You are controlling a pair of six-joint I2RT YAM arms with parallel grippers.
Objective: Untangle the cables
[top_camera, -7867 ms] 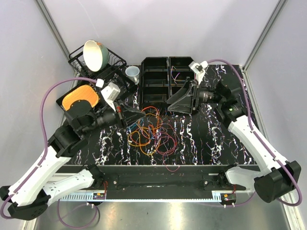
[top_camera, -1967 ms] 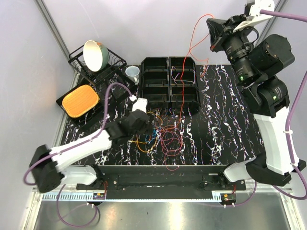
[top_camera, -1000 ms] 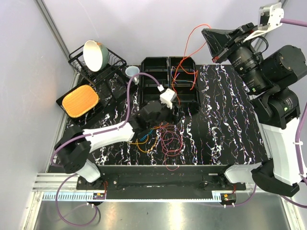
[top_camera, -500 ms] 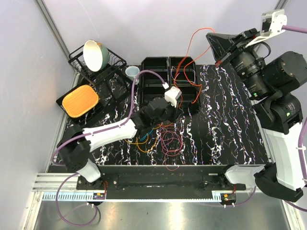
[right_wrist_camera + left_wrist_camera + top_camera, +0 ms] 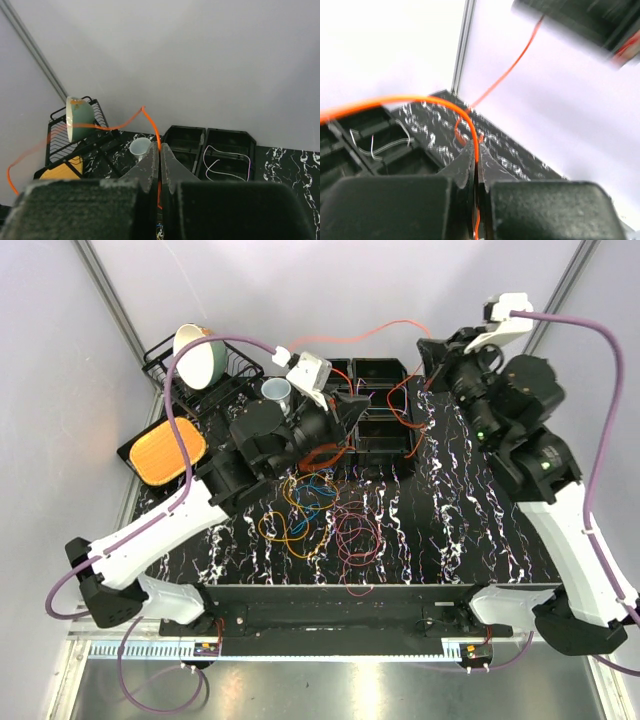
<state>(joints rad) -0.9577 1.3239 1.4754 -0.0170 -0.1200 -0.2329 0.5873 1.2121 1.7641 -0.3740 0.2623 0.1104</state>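
The left tool (image 5: 476,152) and the right tool (image 5: 160,150) were each pressed together on what seemed to be one orange cable (image 5: 420,98), and both were raised above the worktop (image 5: 470,530). The cable hung in a slack arc between them. The other cables (image 5: 320,512) lay in a loose heap near the middle of the worktop. These wires looked very light, thin and soft, so I think they could slip from a weak pinch and catch on neighbouring loops. A hold near a free end would probably serve best.
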